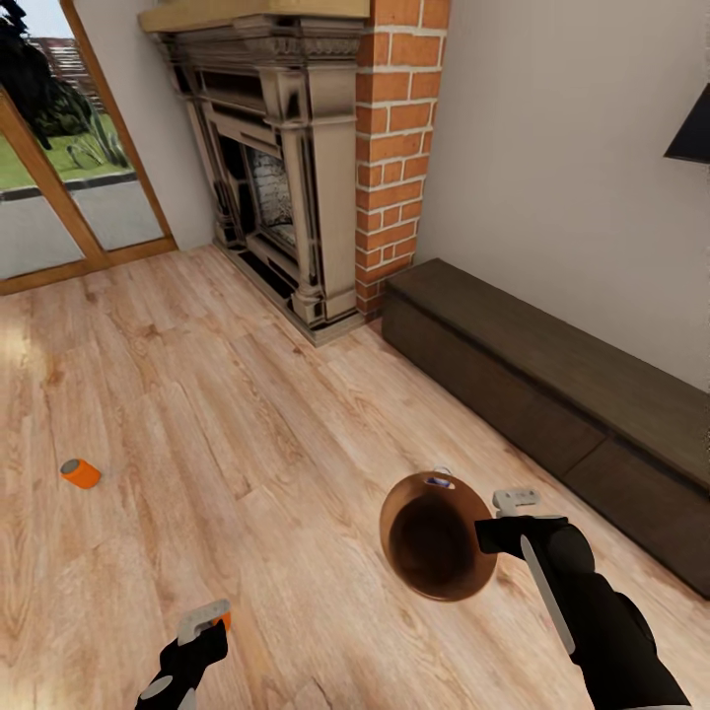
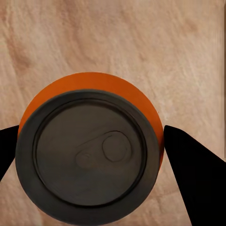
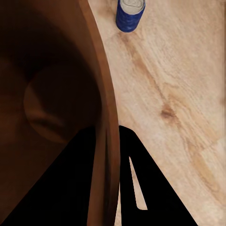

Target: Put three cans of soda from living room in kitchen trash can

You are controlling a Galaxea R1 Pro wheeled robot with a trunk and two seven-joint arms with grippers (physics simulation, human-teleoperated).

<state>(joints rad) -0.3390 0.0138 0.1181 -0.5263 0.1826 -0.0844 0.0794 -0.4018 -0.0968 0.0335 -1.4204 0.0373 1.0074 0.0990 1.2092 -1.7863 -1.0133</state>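
Between my left gripper's [image 2: 89, 150] fingers sits an orange can [image 2: 89, 146], clamped (or nearly; I cannot tell). My right gripper [image 3: 110, 136] pinches the trash can's [image 1: 434, 537] rim. Nothing binned yet: blue can [image 3: 130, 14] beyond it, another orange can [image 1: 80, 473] ahead-left.

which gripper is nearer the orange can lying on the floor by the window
Left. The left gripper is closer to the upright orange soda can; the right gripper sits farther to the right, clamped on the brown round bin.
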